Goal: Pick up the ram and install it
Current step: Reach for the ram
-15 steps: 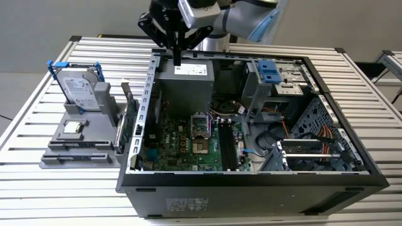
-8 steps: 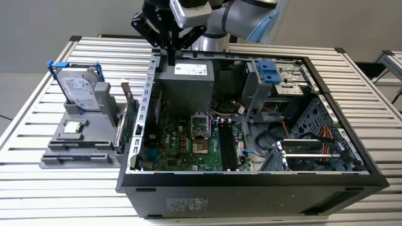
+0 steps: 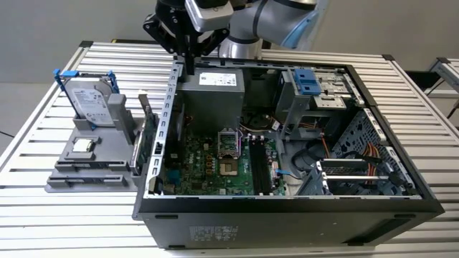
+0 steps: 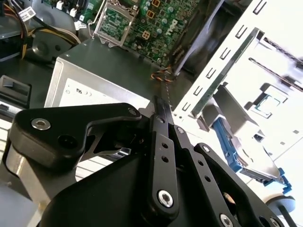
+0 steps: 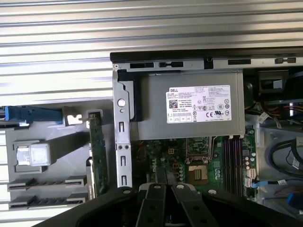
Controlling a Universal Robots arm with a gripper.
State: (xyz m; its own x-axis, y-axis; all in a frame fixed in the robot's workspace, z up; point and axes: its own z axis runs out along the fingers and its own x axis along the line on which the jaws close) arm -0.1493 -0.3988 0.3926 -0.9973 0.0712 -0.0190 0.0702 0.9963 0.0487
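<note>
My gripper (image 3: 189, 60) hangs over the back edge of the open computer case (image 3: 287, 207), above the grey power supply (image 3: 212, 86), fingers pointing down. It is shut and empty. In the first wrist view the closed fingertips show as a dark sliver at the end of the black fingers (image 5: 152, 198). The long black memory slots (image 3: 259, 166) lie on the motherboard beside the processor socket (image 3: 228, 144), well forward of the gripper.
A grey parts stand (image 3: 90, 174) sits at the exterior view's left of the case, holding a hard drive (image 3: 90, 102), a small chip (image 3: 85, 144) and a green card (image 3: 147, 137). The case's metal wall (image 3: 169, 107), drive cage (image 3: 315, 86) and cables (image 3: 351, 156) crowd the inside.
</note>
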